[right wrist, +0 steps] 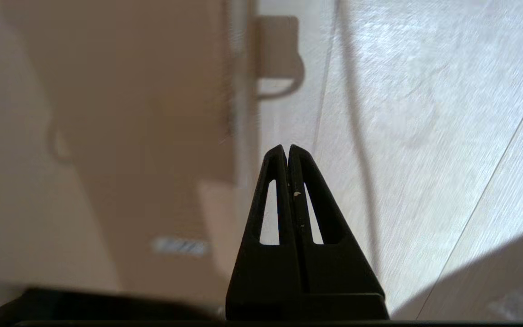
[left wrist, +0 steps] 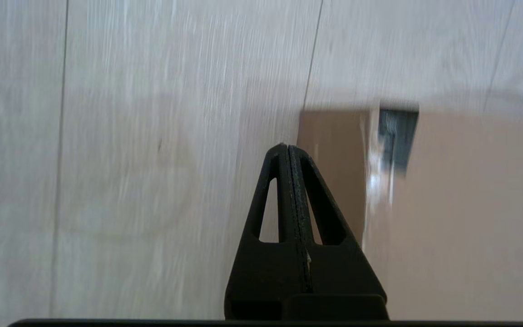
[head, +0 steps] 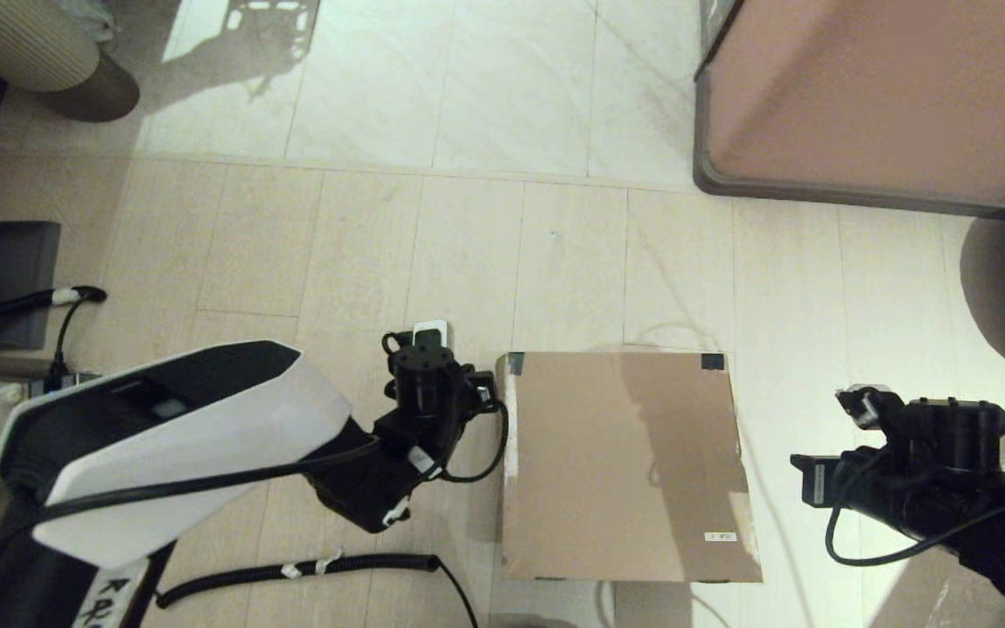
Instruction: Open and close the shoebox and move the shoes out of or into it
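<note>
The shoebox (head: 625, 462) is a brown cardboard box standing on the floor with its lid down flat. Black tape (head: 712, 361) marks its two far corners and a small white label (head: 721, 536) sits near its front right. The shoes are out of view. My left gripper (left wrist: 287, 147) hangs just off the box's left side near the far taped corner (left wrist: 397, 136), shut and holding nothing. My right gripper (right wrist: 287, 147) hovers over the floor to the right of the shoebox (right wrist: 107, 136), also shut and holding nothing. In the head view both wrists (head: 428, 375) (head: 921, 436) flank the box.
A large pinkish-brown cabinet (head: 886, 96) stands at the far right. A dark block (head: 1, 279) with cables lies at the far left, and a coiled cable (head: 311, 567) runs along the floor by my left arm. A ribbed round object (head: 23, 44) sits top left.
</note>
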### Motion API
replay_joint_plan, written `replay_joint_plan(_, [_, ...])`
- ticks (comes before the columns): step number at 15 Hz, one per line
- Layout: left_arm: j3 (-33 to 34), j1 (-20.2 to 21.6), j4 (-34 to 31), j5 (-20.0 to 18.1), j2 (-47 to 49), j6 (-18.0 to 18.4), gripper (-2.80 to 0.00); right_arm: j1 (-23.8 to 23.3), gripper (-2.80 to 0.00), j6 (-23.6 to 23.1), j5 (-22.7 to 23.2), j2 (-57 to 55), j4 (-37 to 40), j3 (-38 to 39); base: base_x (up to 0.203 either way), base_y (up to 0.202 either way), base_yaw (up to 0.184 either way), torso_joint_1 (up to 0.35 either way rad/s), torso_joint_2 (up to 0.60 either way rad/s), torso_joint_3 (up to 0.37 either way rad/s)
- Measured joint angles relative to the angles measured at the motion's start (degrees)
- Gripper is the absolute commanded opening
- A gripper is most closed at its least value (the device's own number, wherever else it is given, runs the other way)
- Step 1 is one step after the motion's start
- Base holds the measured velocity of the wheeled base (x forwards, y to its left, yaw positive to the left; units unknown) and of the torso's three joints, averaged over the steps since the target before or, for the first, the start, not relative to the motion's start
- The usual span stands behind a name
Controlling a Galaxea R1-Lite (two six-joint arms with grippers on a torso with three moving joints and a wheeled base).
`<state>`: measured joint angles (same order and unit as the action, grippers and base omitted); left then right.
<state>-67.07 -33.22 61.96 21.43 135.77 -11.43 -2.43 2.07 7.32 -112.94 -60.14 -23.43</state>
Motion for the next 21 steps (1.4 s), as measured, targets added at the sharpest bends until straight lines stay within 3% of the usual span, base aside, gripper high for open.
replay_joint_plan(7, [-5.9, 2.0, -0.1, 0.9, 4.6, 0.0, -2.80, -1.4, -2.80, -0.8, 1.6, -10.8, -1.7, -7.5, 0.000, 0.000, 0.000, 0.000, 0.00, 0.000])
replay_joint_plan(17, [-6.3, 0.7, -1.4, -1.1, 8.6, 0.2, -2.80, 6.4, -2.80, -0.9, 0.7, -16.4, -0.6, -12.5, 0.000, 0.000, 0.000, 0.000, 0.00, 0.000])
replay_joint_plan(21, [-11.3, 4.0, -2.6, -0.9, 8.7, 1.3, -2.80, 9.6, -2.80, -0.9, 0.6, -16.9, 2.2, -16.8, 0.000, 0.000, 0.000, 0.000, 0.00, 0.000])
